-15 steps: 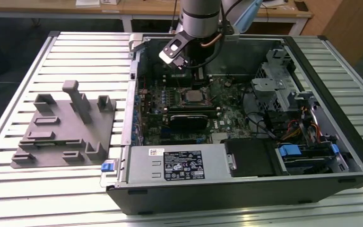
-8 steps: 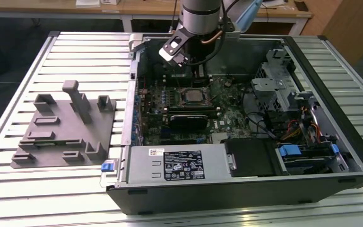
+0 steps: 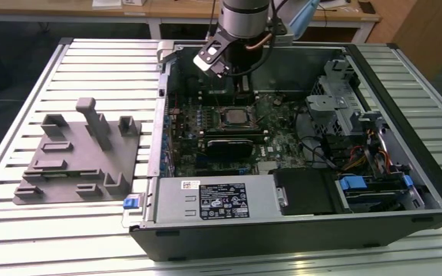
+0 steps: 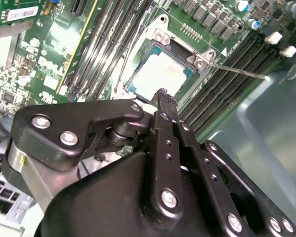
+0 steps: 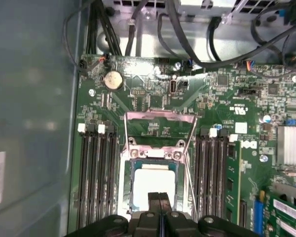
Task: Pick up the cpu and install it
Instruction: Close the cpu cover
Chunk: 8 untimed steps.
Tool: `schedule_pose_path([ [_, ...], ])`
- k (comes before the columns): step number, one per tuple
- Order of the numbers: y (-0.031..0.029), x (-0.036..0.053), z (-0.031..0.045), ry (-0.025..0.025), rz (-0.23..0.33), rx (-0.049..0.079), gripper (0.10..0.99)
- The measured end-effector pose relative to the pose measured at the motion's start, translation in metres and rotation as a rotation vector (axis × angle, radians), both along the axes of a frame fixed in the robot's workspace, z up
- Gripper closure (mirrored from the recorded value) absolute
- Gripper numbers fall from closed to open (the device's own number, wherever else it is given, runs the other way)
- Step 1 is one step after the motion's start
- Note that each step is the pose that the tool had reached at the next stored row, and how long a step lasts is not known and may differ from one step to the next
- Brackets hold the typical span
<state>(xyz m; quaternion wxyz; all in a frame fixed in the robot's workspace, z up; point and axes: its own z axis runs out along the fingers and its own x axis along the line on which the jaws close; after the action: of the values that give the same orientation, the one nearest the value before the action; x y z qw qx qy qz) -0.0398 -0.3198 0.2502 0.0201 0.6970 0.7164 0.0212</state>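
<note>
First wrist view: pincer (image 5: 159, 198) fingers pressed together, gripping nothing. cpu (image 5: 149, 178) just beyond the tips, flat in socket (image 5: 124, 182), retention frame (image 5: 160, 118) hinged open. Likely seating stage: stay vertical, no sideways drag, check chip level and square.

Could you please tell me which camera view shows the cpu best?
The second wrist view: the cpu lies in its socket, silvery top mostly clear. In the first wrist view the gripper covers part of the cpu; in the exterior view the cpu looks small.
</note>
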Motion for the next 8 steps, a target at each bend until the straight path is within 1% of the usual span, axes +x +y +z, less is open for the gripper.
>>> schedule_pose_path([
  [4, 0.0, 0.0, 0.0101, 0.0001, 0.0, 0.0, 0.98],
  [6, 0.0, 0.0004, 0.0132, 0.0004, 0.0, 0.0, 0.98],
  [8, 0.0, 0.0022, 0.0143, 0.0026, 0.0, 0.0, 0.98],
])
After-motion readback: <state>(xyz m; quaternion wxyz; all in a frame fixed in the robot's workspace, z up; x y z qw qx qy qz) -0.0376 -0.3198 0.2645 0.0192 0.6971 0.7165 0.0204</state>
